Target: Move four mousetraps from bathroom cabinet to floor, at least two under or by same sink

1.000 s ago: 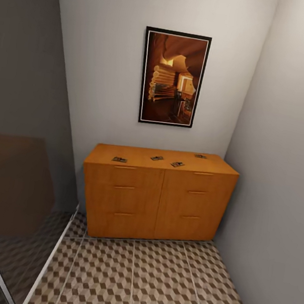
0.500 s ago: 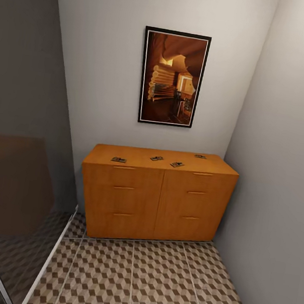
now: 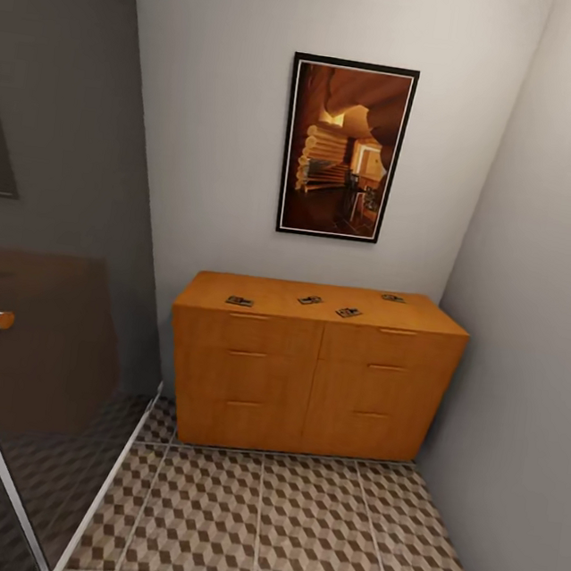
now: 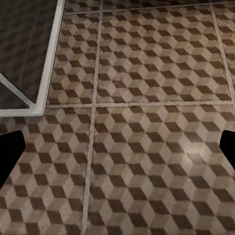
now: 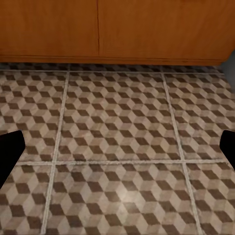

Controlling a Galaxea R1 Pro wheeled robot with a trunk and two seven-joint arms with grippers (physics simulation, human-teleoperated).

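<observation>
The cabinet [image 3: 314, 370] is seen in the head view, set against the far wall beneath a framed picture [image 3: 346, 149]. Four mousetraps are spread over its top: the first mousetrap [image 3: 239, 301] lies near the front edge toward the left end, the second mousetrap [image 3: 310, 300] near the middle, the third mousetrap [image 3: 348, 313] just to its right and nearer the front edge, and the fourth mousetrap [image 3: 393, 298] toward the back right corner. None touch each other. The bathroom floor [image 3: 290, 521] is spread before the cabinet, bordered at the left by a glass partition [image 3: 36, 334]. In each wrist view the left claw [image 4: 117, 152] and the right claw [image 5: 117, 149] are shown spread wide above the tiles, with nothing held between the fingers.
</observation>
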